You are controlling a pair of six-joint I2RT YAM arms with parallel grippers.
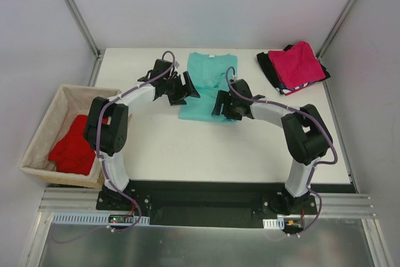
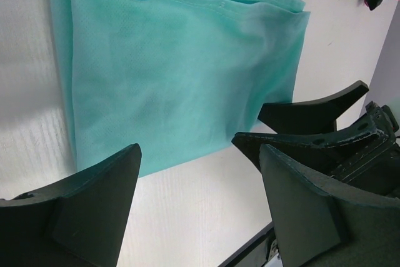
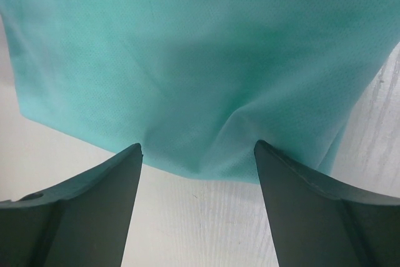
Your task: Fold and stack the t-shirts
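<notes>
Lying flat on the white desk [image 1: 187,154], toward its far edge: teal t-shirt [image 1: 208,85], a soft fine-mesh knit folded into a narrow rectangle. Long axis runs near-to-far, collar at the far end, hem toward the arms. Black wedge-shaped left fingers [image 2: 94,211] and right fingers [image 3: 312,204] are spread wide and empty, near the hem. Far right corner: folded stack with magenta shirt [image 1: 301,64] on top. Off the left edge: red shirt [image 1: 74,145] crumpled in wicker basket [image 1: 44,129].
</notes>
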